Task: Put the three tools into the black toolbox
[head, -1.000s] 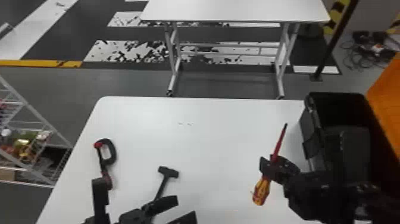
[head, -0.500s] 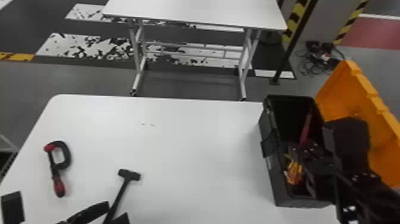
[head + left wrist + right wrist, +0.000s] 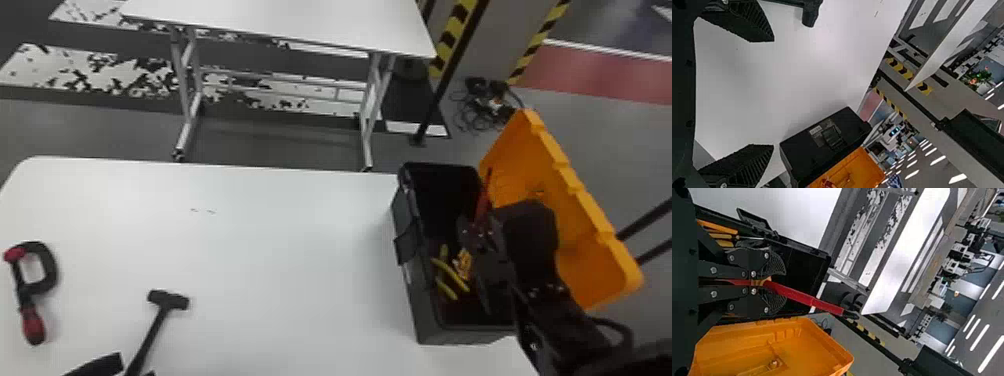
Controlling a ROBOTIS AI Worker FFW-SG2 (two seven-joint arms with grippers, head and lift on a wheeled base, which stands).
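At the head view's lower left, the bottom edge is cropping my left gripper (image 3: 135, 366) and the handle of the hammer (image 3: 159, 320). At right, my right gripper (image 3: 475, 232) is covering part of the screwdriver (image 3: 483, 202). Two marks (image 3: 211, 212) left of centre are looking too small to identify.

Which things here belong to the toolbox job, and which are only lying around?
For the job:
- red-shafted screwdriver in the right gripper
- hammer
- C-clamp
- black toolbox

Not the job:
- cables on the floor
- farther white table
- probably the yellow-handled tool inside
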